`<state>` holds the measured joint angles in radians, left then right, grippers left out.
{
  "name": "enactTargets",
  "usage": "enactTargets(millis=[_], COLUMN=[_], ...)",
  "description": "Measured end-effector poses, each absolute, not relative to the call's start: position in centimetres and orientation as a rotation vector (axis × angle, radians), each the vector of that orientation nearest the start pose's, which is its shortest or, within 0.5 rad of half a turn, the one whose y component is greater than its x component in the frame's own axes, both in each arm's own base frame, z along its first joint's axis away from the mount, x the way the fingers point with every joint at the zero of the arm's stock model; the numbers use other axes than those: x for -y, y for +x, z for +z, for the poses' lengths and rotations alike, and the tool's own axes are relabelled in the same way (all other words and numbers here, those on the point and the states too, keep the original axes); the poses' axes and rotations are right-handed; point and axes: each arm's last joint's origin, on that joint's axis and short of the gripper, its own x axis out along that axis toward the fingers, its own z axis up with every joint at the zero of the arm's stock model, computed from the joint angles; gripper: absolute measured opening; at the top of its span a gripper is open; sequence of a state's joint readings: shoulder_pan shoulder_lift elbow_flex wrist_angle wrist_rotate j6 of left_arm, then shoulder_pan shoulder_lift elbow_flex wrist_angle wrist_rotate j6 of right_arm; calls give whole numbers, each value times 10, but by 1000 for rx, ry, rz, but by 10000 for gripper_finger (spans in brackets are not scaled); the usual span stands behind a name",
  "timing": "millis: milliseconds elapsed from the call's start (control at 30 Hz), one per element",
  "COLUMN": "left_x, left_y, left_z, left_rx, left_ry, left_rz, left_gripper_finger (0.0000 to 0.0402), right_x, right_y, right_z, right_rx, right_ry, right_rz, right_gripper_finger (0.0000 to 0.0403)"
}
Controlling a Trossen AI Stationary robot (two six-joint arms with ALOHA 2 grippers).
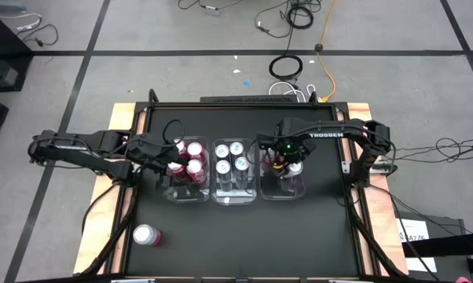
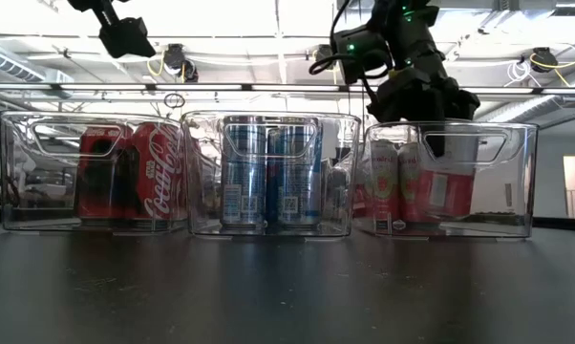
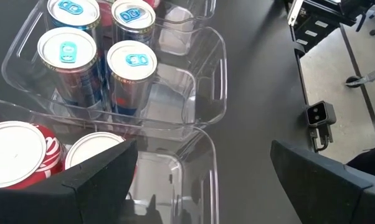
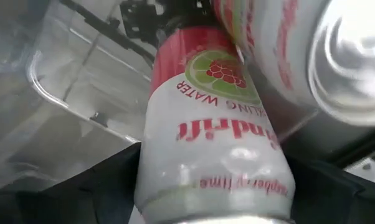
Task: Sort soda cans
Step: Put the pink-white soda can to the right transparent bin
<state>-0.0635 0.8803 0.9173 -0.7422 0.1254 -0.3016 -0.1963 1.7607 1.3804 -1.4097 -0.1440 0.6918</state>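
Right gripper: my jaws stand wide astride a pink can inside the right bin; whether I grip it or have let go, I cannot tell.

Left gripper: wide open, empty, over the left bin of red cans.

Middle bin: blue cans.

One can lies unsorted on the table.

Hidden: count of pink cans under my arm.
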Motion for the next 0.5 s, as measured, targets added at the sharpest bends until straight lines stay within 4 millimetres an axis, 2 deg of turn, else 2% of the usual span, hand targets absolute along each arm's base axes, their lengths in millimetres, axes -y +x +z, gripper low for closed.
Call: enactTargets(millis=[167, 500], left_x=[14, 14], left_y=[167, 167], left_z=[314, 314], left_rx=[-729, -729], left_ry=[-315, -315], left_rz=[-73, -73], left_gripper_finger=[375, 375], right_x=[55, 55], right_y=[295, 295], right_z=[233, 233], right_rx=[-1684, -1683], right_ry=[793, 810], right_rz=[-659, -686], right_gripper_finger=[350, 351])
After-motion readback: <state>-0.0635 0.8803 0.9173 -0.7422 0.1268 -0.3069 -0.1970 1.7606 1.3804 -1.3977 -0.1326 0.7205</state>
